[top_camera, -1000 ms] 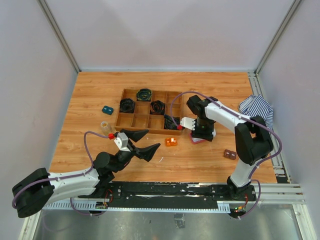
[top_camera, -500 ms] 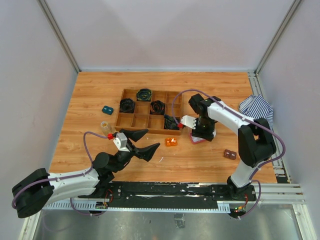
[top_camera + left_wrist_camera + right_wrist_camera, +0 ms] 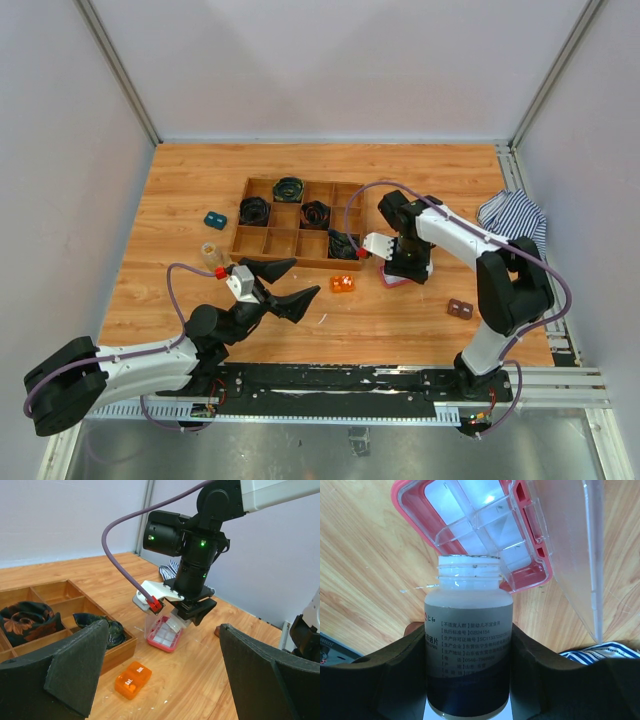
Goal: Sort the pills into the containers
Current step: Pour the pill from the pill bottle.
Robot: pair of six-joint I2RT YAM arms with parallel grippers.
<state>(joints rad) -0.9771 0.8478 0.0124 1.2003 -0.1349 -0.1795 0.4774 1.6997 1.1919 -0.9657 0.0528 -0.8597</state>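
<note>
Bottle [image 3: 468,630] between right pincer's [image 3: 468,647] jaws

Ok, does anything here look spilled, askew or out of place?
A small white fleck lies loose on the table near the orange block. It may be a stray pill, but it is too small to tell. The uncapped bottle, held in the right fingers with its mouth toward the open pink box, looks fine.

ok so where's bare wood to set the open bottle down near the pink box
Bare wood lies on the near side of the pink box, between the orange block and the small brown piece. The far strip behind the wooden tray is bare too. It is crowded where the tray's right end, the box and the block meet.
</note>
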